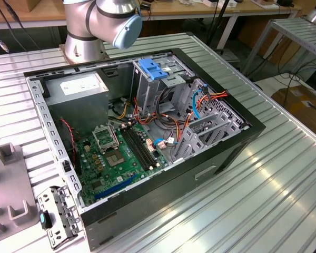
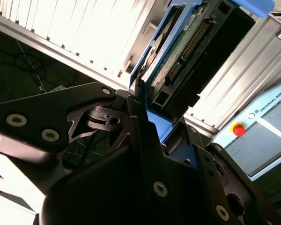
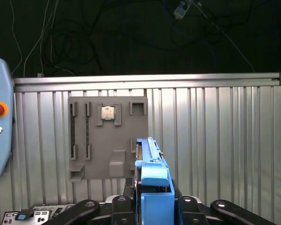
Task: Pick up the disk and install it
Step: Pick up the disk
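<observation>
The gripper (image 3: 152,206) is clamped on the disk (image 3: 153,176)

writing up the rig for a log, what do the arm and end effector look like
The arm has silver-grey rounded joints with a light blue end cap. The end effector is black: flat linkage plates pinned with silver round-head screws, on a rounded black body.

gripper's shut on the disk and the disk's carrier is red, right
Wrong colour: the disk sits in a blue carrier, not a red one. The gripper is indeed shut on it, as both wrist views show.
</observation>
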Robot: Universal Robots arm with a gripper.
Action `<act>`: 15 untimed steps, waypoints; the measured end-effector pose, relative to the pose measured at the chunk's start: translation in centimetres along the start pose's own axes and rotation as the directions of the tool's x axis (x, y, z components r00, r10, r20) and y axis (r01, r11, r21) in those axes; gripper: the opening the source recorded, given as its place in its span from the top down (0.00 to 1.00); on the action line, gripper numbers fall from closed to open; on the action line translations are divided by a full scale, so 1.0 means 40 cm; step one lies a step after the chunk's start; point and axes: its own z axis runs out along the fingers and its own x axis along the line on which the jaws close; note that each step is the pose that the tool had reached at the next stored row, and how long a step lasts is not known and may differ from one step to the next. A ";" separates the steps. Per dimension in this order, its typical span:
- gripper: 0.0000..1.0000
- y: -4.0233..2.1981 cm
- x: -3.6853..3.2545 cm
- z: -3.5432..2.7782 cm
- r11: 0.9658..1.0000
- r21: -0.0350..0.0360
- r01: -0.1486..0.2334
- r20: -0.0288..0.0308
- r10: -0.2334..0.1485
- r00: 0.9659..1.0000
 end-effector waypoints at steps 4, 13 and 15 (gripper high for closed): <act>0.63 -0.014 -0.001 0.000 1.000 0.000 0.000 0.000 0.000 1.000; 0.63 -0.048 -0.002 0.001 1.000 0.000 0.000 0.000 0.000 1.000; 0.63 -0.056 -0.002 0.001 1.000 0.000 0.000 0.000 0.000 1.000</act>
